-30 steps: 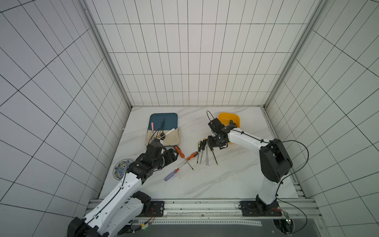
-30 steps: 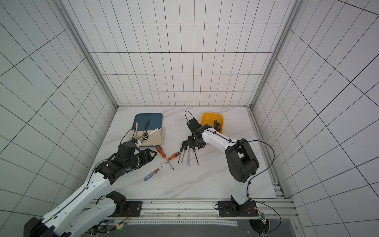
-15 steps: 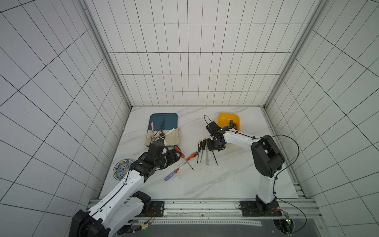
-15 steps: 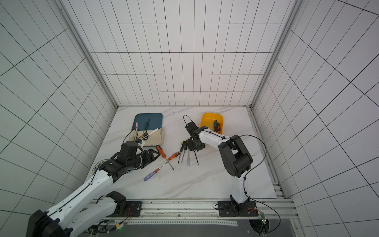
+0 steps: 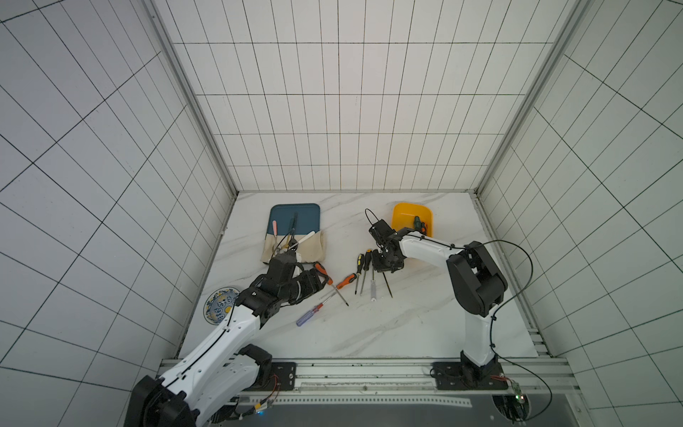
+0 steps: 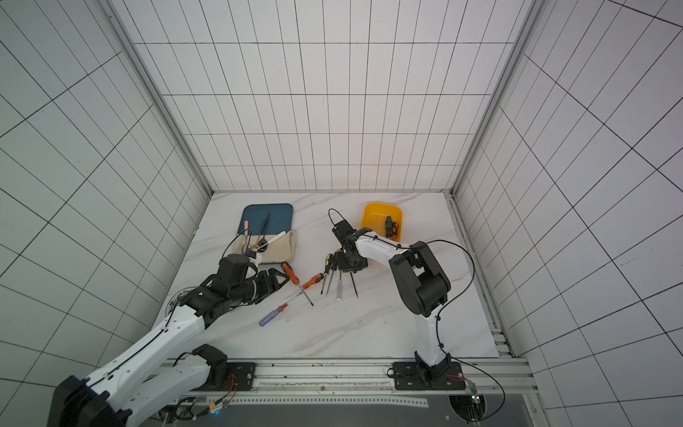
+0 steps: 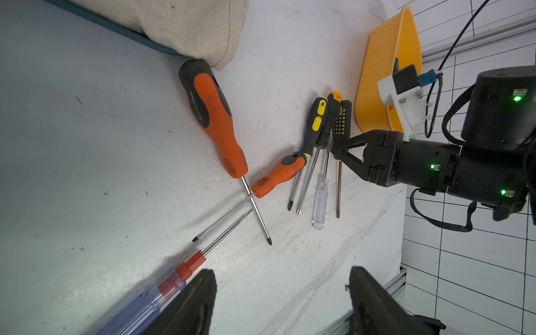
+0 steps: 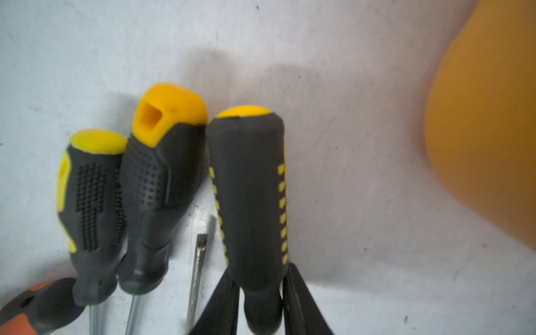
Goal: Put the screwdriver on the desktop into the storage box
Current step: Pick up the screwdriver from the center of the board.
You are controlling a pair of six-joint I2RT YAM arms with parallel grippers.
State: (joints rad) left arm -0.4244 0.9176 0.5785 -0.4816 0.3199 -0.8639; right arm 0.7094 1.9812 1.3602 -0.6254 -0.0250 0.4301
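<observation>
Mid-grasp: pinching black-yellow screwdriver [image 8: 246, 188] handle w/ right gripper [image 8: 260, 269], left gripper [image 7: 280, 278] wide & empty; nxt: lift off desktop [image 8: 348, 145], carry into storage box [image 5: 403, 222].

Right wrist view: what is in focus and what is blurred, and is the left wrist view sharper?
In the right wrist view the yellow-dashed screwdriver is fairly sharp, while the storage box is a soft orange blur; the left wrist view is sharper and shows the desktop crisply.
</observation>
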